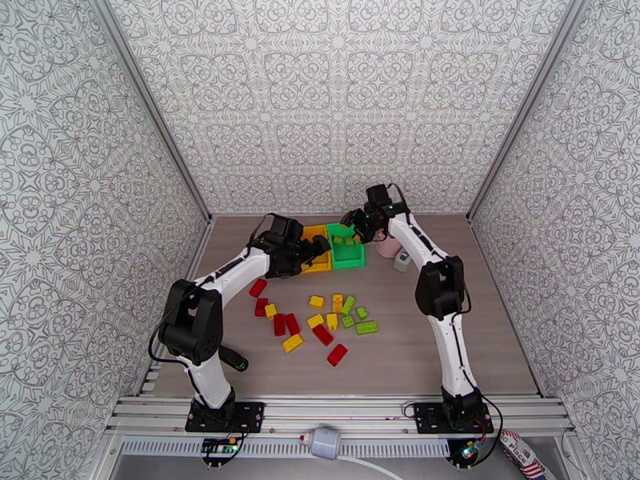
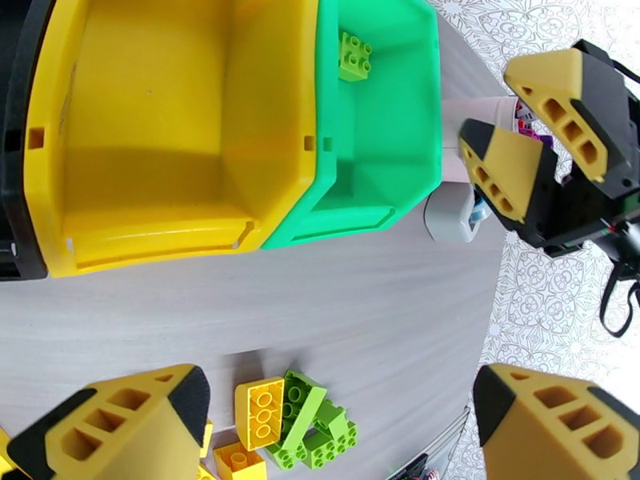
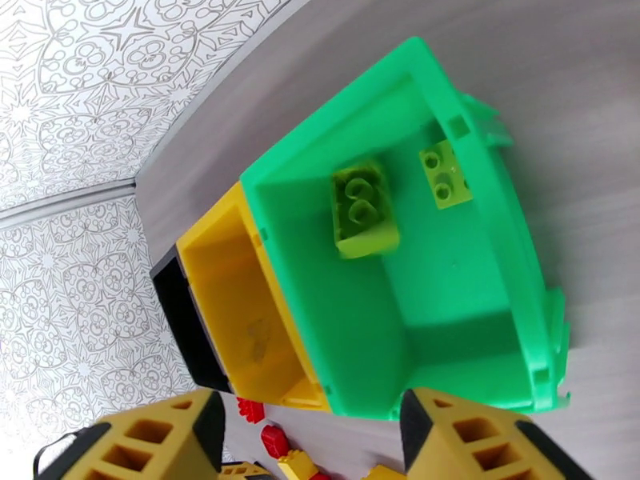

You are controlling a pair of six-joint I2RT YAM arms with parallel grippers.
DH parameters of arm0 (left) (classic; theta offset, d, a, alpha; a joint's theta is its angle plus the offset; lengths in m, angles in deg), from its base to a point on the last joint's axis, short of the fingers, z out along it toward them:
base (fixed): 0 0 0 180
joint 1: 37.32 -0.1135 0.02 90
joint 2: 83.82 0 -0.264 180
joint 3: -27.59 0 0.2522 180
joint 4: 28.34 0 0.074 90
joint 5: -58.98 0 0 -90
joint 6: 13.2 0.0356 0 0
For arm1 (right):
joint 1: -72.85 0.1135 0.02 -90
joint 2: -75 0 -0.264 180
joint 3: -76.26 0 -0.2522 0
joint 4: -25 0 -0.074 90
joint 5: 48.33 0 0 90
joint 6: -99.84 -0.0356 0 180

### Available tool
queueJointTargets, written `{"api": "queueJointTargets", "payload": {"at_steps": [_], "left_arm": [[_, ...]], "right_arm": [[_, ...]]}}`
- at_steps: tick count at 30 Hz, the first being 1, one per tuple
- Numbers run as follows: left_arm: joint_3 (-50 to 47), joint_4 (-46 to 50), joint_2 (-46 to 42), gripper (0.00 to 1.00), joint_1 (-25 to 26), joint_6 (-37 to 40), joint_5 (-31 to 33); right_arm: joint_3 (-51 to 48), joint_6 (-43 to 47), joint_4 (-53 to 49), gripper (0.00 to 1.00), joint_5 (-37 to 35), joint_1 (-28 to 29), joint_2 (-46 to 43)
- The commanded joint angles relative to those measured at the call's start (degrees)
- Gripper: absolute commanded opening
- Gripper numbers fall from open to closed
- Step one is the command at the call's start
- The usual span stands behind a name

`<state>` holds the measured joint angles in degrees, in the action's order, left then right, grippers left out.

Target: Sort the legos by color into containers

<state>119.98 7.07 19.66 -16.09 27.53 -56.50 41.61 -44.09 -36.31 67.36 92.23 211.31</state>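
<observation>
Right gripper poised over the green bin, jaws apart and holding nothing. Lime brick underside-up inside it, near a second lime brick. Left gripper near the yellow bin, jaws spread wide, also bare. Probably the drop step for green: lift straight up, clear of the rim, before heading for the loose legos on the table, and keep well off the left gripper close by.
</observation>
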Motion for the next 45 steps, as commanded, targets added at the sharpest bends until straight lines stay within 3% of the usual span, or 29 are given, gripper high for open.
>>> {"api": "queueJointTargets", "payload": {"at_steps": [1, 11, 19, 31, 45], "left_arm": [[-1.73, 3.24, -3.75, 0.92, 1.29, 1.85, 2.28], [-4.57, 12.64, -7.34, 0.9, 8.2, 4.28, 12.73], [-9.65, 15.52, -11.43, 0.9, 13.14, -0.28, 19.19], [-18.31, 17.2, -20.0, 0.9, 17.49, -6.22, 24.71], [-28.58, 15.97, -30.19, 0.9, 19.27, -10.66, 26.49]], "right_arm": [[-1.39, 2.74, -4.25, 0.62, -0.16, 0.0, -3.01], [-31.45, 12.32, -5.16, 0.61, -7.06, 0.57, -22.87], [-51.26, 18.16, -5.58, 0.62, -12.14, 5.04, -33.89], [-54.44, 22.2, -9.27, 0.59, -17.2, 13.7, -30.75], [-51.71, 24.11, -9.92, 0.54, -18.45, 15.26, -24.55]]}}
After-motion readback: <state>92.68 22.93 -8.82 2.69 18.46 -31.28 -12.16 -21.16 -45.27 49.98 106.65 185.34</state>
